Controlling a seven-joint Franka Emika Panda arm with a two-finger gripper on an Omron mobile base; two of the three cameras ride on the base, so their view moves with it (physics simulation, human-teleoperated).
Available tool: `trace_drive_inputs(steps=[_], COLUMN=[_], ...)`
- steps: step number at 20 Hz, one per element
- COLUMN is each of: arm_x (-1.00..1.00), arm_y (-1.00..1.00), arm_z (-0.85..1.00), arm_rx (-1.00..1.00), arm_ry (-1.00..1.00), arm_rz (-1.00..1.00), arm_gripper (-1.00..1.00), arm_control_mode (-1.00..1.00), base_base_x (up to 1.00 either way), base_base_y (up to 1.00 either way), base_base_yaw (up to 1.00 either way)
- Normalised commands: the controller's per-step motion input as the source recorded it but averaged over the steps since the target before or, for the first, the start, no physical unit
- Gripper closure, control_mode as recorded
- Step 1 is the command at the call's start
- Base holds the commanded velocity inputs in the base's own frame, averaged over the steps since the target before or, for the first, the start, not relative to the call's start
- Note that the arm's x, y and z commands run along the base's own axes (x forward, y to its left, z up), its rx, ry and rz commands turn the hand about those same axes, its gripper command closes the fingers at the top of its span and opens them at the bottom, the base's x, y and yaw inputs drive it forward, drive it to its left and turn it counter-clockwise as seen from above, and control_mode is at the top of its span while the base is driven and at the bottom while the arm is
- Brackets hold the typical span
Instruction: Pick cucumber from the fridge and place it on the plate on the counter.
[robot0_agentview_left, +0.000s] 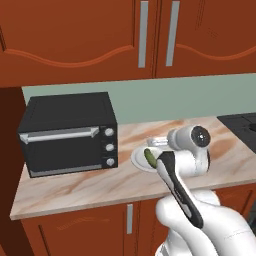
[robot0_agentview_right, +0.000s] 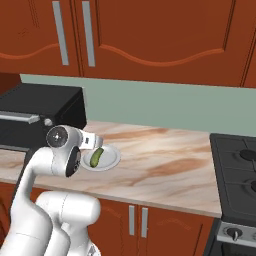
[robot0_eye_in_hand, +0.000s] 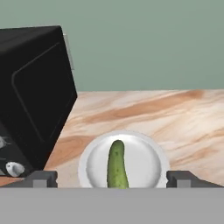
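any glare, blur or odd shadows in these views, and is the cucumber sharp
Hand view: flat even light, no glare, the cucumber sharp on the plate. Left base view: the toaster oven crisp, its front handle faintly bright. Right base view: soft shading under the plate on the counter, no blur.

- counter (robot0_agentview_right: 165, 165): beige-pink marbled stone, smooth, slight sheen
- plate (robot0_eye_in_hand: 144, 164): pale grey-white, smooth, ceramic look, soft gloss
- cucumber (robot0_eye_in_hand: 117, 164): dark green skin, bumpy, matt
- toaster oven (robot0_agentview_left: 67, 132): black casing, matt; silver metal-look handle, 3 silvery knobs
- cabinets (robot0_agentview_left: 75, 35): reddish-brown wood, satin; brushed-silver handles
- backsplash (robot0_agentview_right: 165, 107): flat grey-green, matt
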Motion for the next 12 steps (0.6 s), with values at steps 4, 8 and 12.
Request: trace_drive_inputs(steps=[4,8,12], arm_x=[-1.0,-1.0,-1.0], arm_y=[-0.17,-0.11,-0.04], arm_z=[0.07,0.06,0.02], arm_rx=[0.08,0.03,0.0], arm_ry=[0.0,0.0,0.0], arm_rz=[-0.01,-0.01,-0.03], arm_gripper=[-1.0,-1.0,-1.0], arm_control_mode=[-1.0,-1.0,-1.0], base_base_x=[0.0,0.0,0.0], base_base_y=[0.0,0.0,0.0], base_base_yaw=[0.0,0.0,0.0])
